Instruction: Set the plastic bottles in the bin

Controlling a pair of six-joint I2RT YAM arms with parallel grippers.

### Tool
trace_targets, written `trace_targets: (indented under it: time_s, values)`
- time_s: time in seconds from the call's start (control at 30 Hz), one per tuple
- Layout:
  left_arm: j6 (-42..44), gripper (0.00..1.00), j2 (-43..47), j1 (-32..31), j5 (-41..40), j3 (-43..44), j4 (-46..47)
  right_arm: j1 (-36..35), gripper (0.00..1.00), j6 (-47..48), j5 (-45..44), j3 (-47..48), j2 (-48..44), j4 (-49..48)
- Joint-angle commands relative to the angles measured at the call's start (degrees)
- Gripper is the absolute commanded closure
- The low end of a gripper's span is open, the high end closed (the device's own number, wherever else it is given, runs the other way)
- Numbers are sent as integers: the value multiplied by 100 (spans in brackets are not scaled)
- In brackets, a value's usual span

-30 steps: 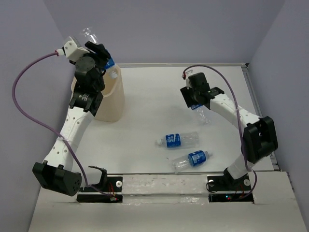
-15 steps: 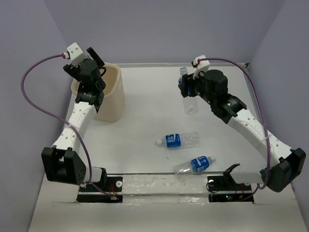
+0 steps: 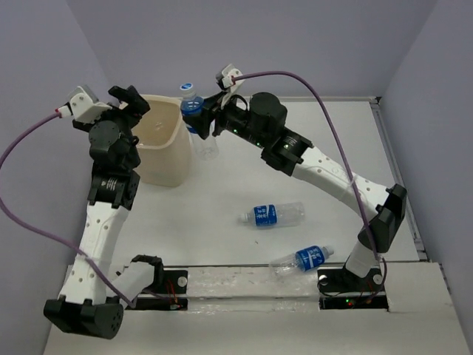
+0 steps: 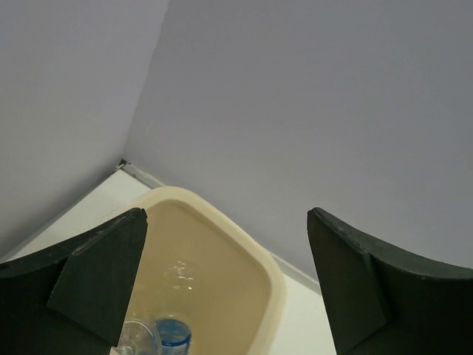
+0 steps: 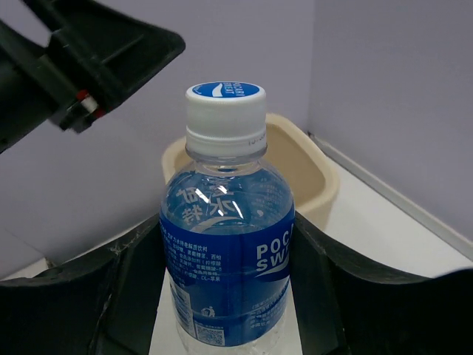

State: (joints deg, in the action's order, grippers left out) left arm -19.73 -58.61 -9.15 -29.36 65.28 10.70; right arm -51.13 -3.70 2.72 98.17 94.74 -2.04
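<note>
- A clear plastic bottle [image 5: 225, 244], blue label and white cap up, rides upright just beside the right rim of the cream bin [image 3: 164, 151]. It is level with the mouth but not yet over it.
- The right gripper [image 3: 209, 118] pinches it around the labelled body, one finger on each side.
- A second bottle [image 4: 171, 334] lies at the bottom of the bin, seen from the left wrist.
- The left gripper [image 4: 225, 251] hangs over the bin's left side, fingers spread wide with nothing between them.
- A third bottle [image 3: 272, 214] lies on its side mid-table [image 3: 244, 170], and a fourth bottle [image 3: 301, 258] lies near the right arm's base. Both are well apart from the bin.
- Risk: a release from this spot would likely send the bottle onto the rim or down the outside wall, since it sits beside the opening.
- Risk: both arms crowd the same mouth, so a sideways reach by the right arm could meet the left gripper.
- Risk: a low pass could strike the rim and shove or tip the light bin.
</note>
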Motion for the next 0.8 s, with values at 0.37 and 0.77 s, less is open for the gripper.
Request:
trace_targets:
  time_s: [0.37,0.77]
  values:
    - [-893,5,3548,9,2417,-1421,-3081,-169,40,-666,765,4181,3830,-2010]
    - [-401,6,3778,-263,4912,-1377,-3427,-169,0,-377,449,3861,3624,-2107]
